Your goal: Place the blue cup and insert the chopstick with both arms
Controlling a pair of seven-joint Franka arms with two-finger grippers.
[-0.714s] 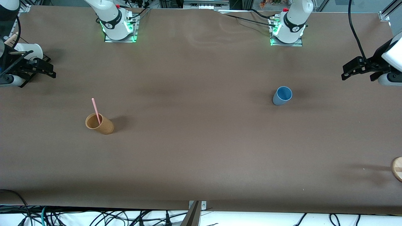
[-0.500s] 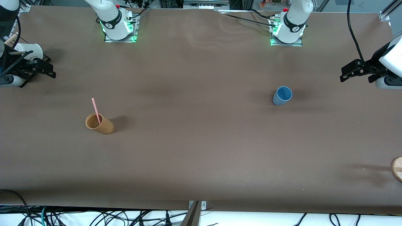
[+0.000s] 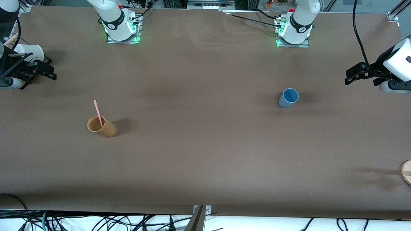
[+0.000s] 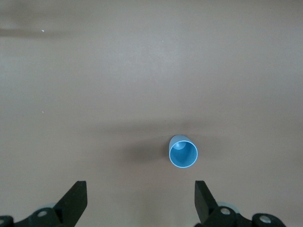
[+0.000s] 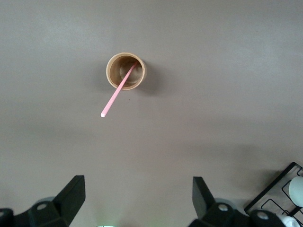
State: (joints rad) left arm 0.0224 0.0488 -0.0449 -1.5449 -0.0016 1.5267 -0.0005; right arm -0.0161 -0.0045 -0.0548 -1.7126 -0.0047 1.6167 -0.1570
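The light-blue cup (image 3: 288, 97) (image 4: 183, 152) stands upright on the brown table toward the left arm's end. A pale-pink chopstick (image 3: 98, 113) (image 5: 119, 91) leans in a tan-brown cup (image 3: 102, 126) (image 5: 125, 71) toward the right arm's end. My left gripper (image 3: 353, 74) (image 4: 139, 198) hangs open and empty high over the table's edge at the left arm's end, well apart from the blue cup. My right gripper (image 3: 48, 71) (image 5: 137, 196) hangs open and empty over the table's right-arm end, away from the tan cup.
A black rack holding a white cup (image 3: 30, 51) (image 5: 297, 188) stands at the right arm's end of the table. A round wooden disc (image 3: 406, 172) lies at the table's edge at the left arm's end, nearer the front camera. Both arm bases (image 3: 120, 27) line the table's edge farthest from the front camera.
The left gripper has drifted slightly toward the middle of the table and sunk a little. The right gripper and both cups stay where they were.
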